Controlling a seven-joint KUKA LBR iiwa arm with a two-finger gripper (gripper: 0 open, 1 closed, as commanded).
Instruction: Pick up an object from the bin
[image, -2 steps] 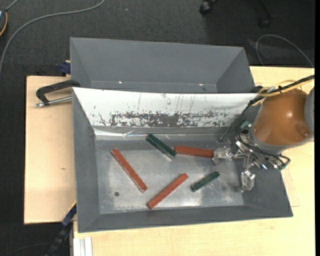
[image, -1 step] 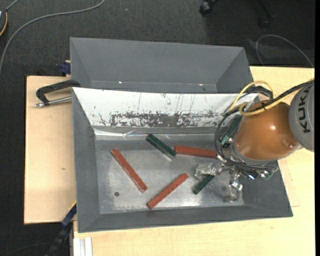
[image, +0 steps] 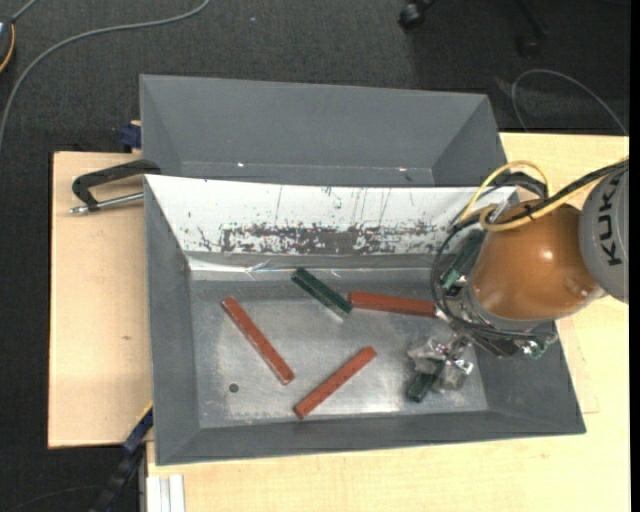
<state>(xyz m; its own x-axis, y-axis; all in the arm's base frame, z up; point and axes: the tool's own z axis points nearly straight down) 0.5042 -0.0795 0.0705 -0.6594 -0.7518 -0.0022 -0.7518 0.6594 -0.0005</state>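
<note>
One gripper (image: 441, 362) hung low in the front right corner of the bin (image: 170, 330), right at a short dark green block (image: 418, 387); whether it was clenched on the block could not be told. Behind it lay a long red bar (image: 390, 304), touching a dark green bar (image: 322, 292) near the back wall. A slanted red bar (image: 335, 382) lay by the front edge and another red bar (image: 257, 340) toward the left side.

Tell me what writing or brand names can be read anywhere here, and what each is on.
"KUK": on the grey arm beside its orange cover; the letters after it are cut off.
Nothing else is readable: the bin carries only dark scuff marks, no letters.
</note>
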